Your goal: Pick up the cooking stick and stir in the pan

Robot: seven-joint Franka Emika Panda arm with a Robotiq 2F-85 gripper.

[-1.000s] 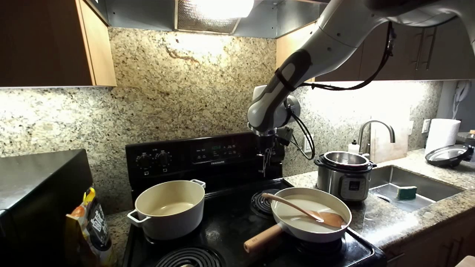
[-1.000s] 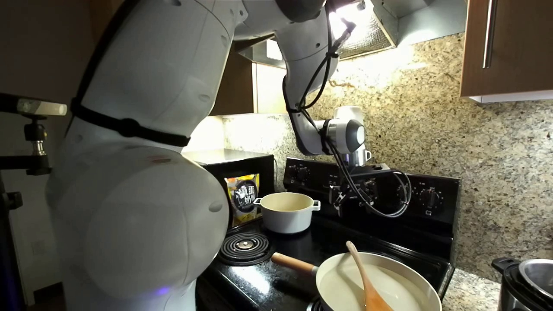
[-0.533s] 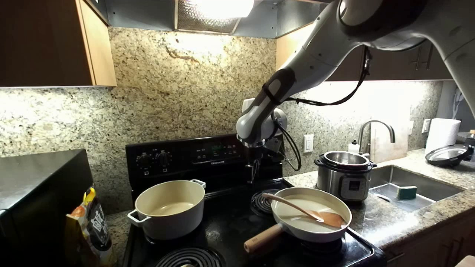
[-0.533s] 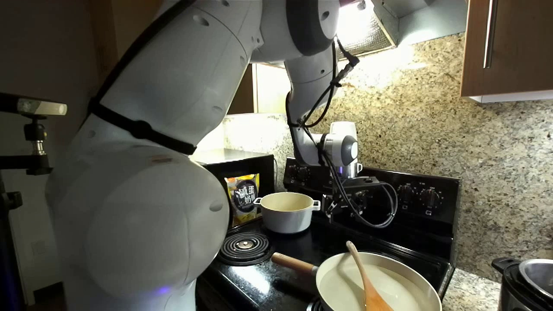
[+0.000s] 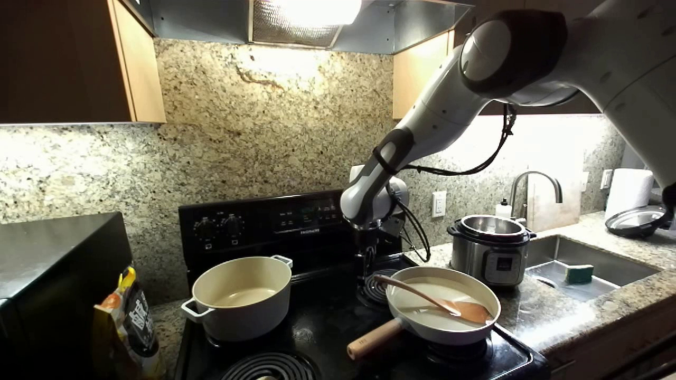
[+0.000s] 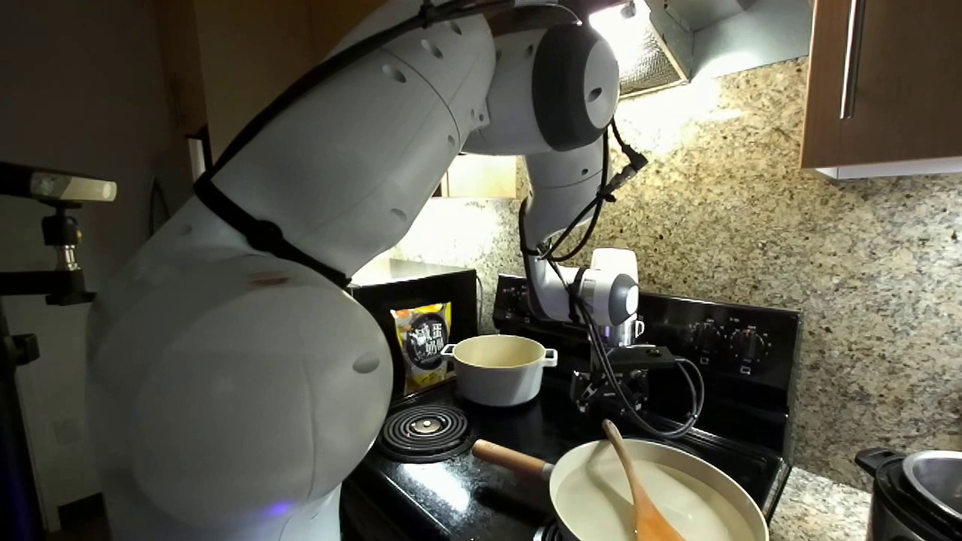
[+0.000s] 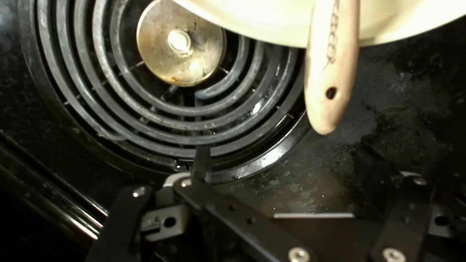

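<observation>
- 1 slim reddish-brown wooden cooking stick [image 6: 639, 492] lay in the shallow round cream-lined frying pan [image 5: 446, 338], blade inside, handle end projecting past the rim, in both exterior views.
- The black 2-finger gripper [image 7: 285, 158] stood with its jaws spread wide and held nothing.
- Latest change: the gripper descended toward the black stove top [image 5: 327, 322] and arrived near the dark coil burner [image 7: 178, 65], closer to the stick's handle end.
- The cooking stick and frying pan stayed in place.
- Implication: the approach was probably almost complete; neither pickup nor stirring had begun.
- In the wrist view, the handle end lay ahead of the jaws, not between them.
- The next move probably required alignment with the handle end, then clamping.
</observation>
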